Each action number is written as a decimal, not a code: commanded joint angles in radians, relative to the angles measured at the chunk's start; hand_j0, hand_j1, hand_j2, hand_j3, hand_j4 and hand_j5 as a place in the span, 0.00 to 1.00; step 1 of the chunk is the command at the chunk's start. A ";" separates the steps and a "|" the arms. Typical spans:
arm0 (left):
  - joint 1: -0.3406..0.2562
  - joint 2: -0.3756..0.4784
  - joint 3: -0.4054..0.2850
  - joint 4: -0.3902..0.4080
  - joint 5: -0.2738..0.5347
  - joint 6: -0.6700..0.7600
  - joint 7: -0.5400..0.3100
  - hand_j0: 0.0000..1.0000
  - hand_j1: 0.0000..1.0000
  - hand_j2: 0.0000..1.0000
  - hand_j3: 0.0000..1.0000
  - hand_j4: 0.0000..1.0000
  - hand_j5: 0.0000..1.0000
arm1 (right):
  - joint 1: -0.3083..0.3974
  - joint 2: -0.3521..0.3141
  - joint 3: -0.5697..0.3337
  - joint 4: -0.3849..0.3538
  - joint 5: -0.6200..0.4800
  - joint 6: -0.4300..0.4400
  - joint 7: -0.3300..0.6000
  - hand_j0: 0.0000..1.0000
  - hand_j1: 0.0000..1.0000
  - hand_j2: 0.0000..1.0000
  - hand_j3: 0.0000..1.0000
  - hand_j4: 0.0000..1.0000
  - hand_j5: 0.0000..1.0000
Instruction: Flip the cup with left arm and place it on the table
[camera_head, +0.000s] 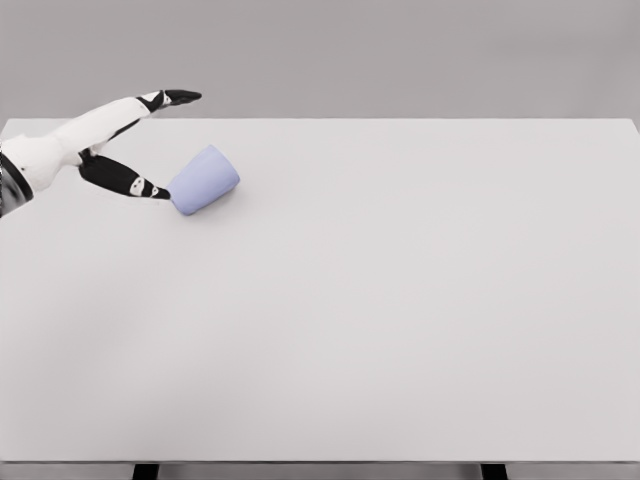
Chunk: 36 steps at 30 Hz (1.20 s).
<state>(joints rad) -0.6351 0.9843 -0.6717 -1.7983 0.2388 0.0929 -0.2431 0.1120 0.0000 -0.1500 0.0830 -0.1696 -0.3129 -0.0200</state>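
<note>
A pale blue cup (205, 180) lies tilted on its side on the white table (380, 300), at the far left. My left hand (165, 145) reaches in from the left edge with its fingers spread wide. The lower black fingertip (157, 192) touches the cup's near end, while the upper finger (180, 97) points away above the cup, clear of it. The hand holds nothing. No right arm shows.
The table's far edge runs just behind the hand, with a plain grey wall beyond it. Two dark table legs (145, 471) show under the front edge.
</note>
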 joint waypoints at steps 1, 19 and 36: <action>-0.003 -0.038 -0.014 -0.001 0.066 0.175 -0.015 1.00 1.00 1.00 1.00 1.00 1.00 | 0.000 0.000 0.000 0.000 -0.001 0.000 0.000 1.00 1.00 1.00 1.00 1.00 1.00; -0.097 -0.222 -0.034 0.014 0.040 0.498 -0.007 1.00 1.00 1.00 1.00 1.00 1.00 | 0.000 0.000 0.000 0.000 -0.001 0.000 0.000 1.00 1.00 1.00 1.00 1.00 1.00; -0.098 -0.230 -0.034 0.053 0.033 0.518 -0.007 1.00 1.00 1.00 1.00 1.00 1.00 | 0.000 0.000 0.000 0.000 -0.001 0.000 0.000 1.00 1.00 1.00 1.00 1.00 1.00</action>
<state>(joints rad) -0.7317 0.7545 -0.7054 -1.7454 0.2736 0.6118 -0.2503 0.1120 0.0000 -0.1500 0.0829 -0.1696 -0.3128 -0.0200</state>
